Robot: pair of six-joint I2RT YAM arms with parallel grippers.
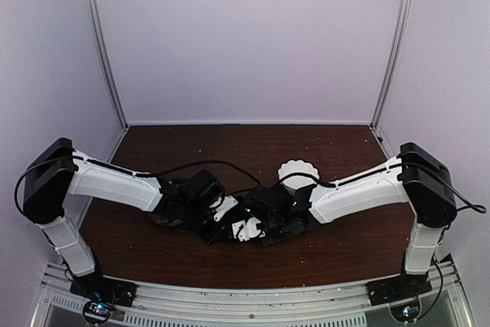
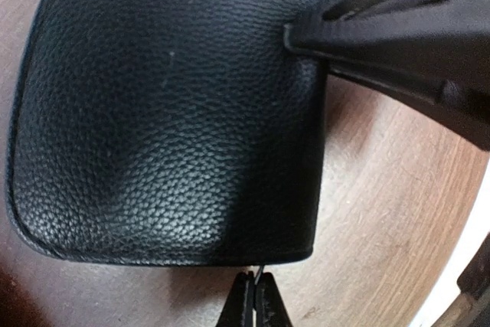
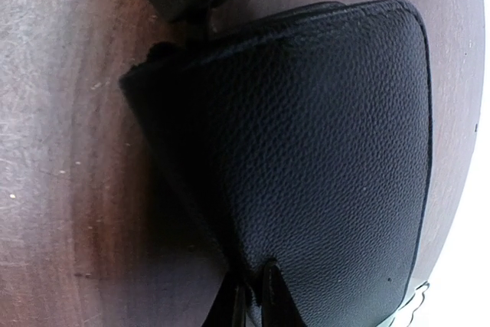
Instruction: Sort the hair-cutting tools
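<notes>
The flat black zip case (image 2: pixel 168 112) lies on the brown table and fills both wrist views (image 3: pixel 329 151). My left gripper (image 2: pixel 256 282) is shut on a thin silver tab at the case's near edge, which looks like the zip pull. My right gripper (image 3: pixel 256 279) is shut on the case's edge, lifting a flap there. In the top view both grippers, the left one (image 1: pixel 220 221) and the right one (image 1: pixel 256 226), meet over the case at the table's middle. The scissors and the black clips are hidden.
A round scalloped plate (image 1: pixel 298 170), pale in this view, sits just behind the right arm's wrist. The right gripper's black fingers (image 2: pixel 383 28) cross the top right of the left wrist view. Grey walls enclose the table.
</notes>
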